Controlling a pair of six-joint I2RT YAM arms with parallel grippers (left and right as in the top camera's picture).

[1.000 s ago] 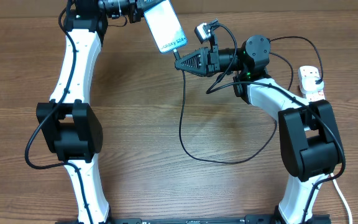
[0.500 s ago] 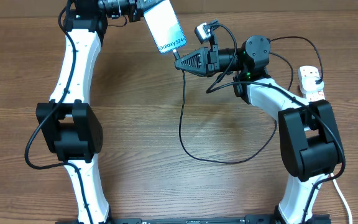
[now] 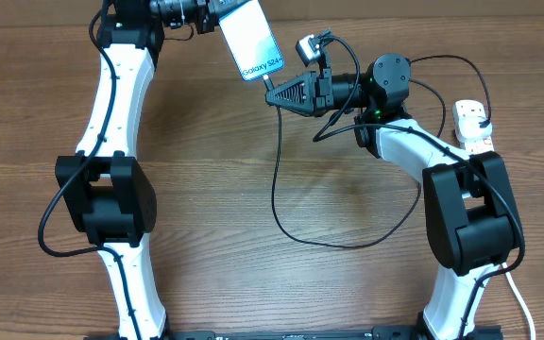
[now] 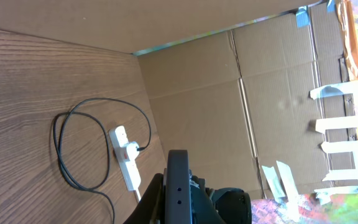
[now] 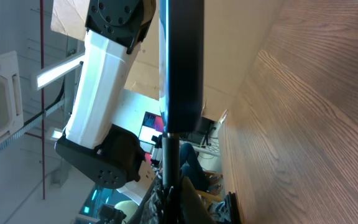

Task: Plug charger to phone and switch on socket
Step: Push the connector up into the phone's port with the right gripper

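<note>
Above the bench (image 3: 253, 189), at upper centre of the overhead frame, my left hand (image 3: 212, 11) is clamped on the phone (image 3: 250, 40). My right hand (image 3: 274, 94) is closed on the charger (image 3: 274, 189) tip at the phone's lower edge, and the socket (image 3: 472, 127) lies at the right edge. I judge that a tilted tip could jam against the port or slip in the grip.

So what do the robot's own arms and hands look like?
The left arm and right arm are glossy white tapered links joined by bulky black joint housings, with thin black cables looping alongside. The right hand is black and wedge-shaped with ribbed cut-outs; a small green light glows behind its wrist. The left hand is black too.
</note>
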